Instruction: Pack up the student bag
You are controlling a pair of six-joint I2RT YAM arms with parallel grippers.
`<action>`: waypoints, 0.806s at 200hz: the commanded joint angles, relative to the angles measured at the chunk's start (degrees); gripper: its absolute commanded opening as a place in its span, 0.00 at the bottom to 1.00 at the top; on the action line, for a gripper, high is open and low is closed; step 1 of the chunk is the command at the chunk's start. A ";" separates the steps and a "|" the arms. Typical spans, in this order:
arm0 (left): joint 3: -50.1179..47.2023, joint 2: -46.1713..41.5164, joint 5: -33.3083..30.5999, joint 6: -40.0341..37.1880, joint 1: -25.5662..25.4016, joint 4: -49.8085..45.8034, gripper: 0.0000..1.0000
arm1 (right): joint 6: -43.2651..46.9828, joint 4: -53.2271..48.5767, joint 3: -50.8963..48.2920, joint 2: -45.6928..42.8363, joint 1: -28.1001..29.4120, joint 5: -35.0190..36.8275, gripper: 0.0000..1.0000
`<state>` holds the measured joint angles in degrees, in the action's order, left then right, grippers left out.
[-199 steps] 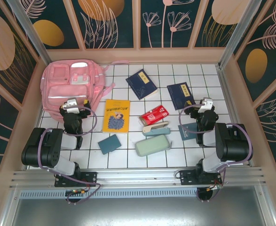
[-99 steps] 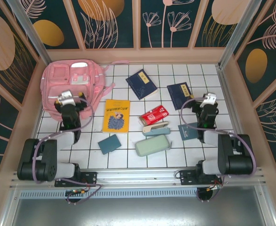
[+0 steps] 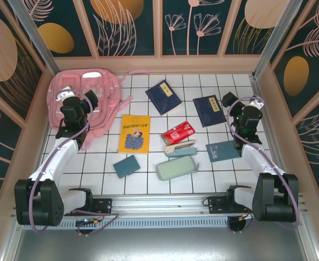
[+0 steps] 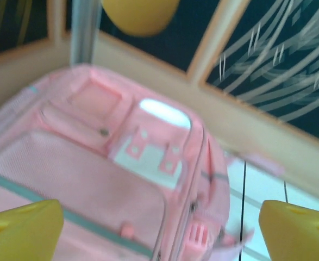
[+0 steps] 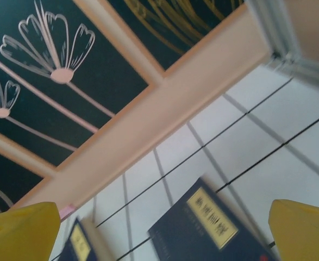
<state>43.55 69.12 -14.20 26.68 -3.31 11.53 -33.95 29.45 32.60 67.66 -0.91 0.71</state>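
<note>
Hovering above the bag [image 4: 88, 174], the left hand [image 4: 160, 231] is released, its yellow fingers [image 4: 23, 228] spread wide with nothing between them. The pink bag lies flat in the table's [image 3: 148, 182] far left corner, pockets up, a strap trailing from its right side. The left arm stretches long from its base across the bag's near edge.

Just right of the bag lies a yellow book [image 3: 134, 133]. Farther right, two navy books [image 3: 164, 97], a red packet [image 3: 179, 132], a green case [image 3: 176, 168] and two teal notebooks [image 3: 126, 166] lie scattered, all apart from the bag.

Well right of the bag, the right hand [image 5: 159, 228] is likewise released and empty, raised just right of the right-hand navy book. Its arm is stretched forward and tipped toward the back wall.
</note>
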 commanded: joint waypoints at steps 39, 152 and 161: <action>1.97 9.48 4.47 -4.94 -6.83 -7.11 0.77 | 3.32 -5.97 4.33 0.14 17.23 -8.15 0.99; 11.71 27.26 -0.29 -13.25 -9.96 -18.93 0.69 | 6.31 -6.05 6.92 6.00 27.43 -10.82 0.99; 11.83 28.63 -0.22 -14.19 -10.05 -19.89 0.69 | 6.36 -6.17 6.99 6.03 27.60 -10.53 0.99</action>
<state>53.30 94.65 -12.05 16.21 -12.58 -3.86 -28.77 23.05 37.19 73.47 25.96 -9.15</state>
